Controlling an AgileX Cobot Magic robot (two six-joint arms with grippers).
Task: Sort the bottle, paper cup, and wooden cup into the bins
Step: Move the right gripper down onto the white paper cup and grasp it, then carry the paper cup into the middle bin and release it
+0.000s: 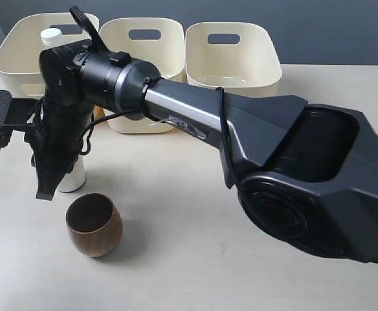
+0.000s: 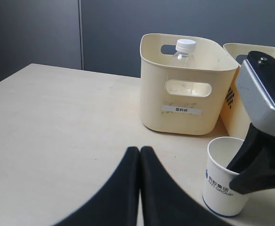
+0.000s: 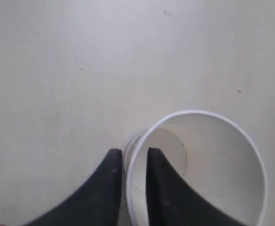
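The right gripper straddles the paper cup's rim — one finger inside, one outside, not yet pinching the wall. The cup stands upright at twelve o'clock from the wooden cup, directly under that arm.

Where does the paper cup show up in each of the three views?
Exterior view: paper cup left of centre, mostly hidden behind the right gripper.
Left wrist view: lower right.
Right wrist view: lower right, its rim between the fingers.
Shared landmark: the right gripper at its rim.
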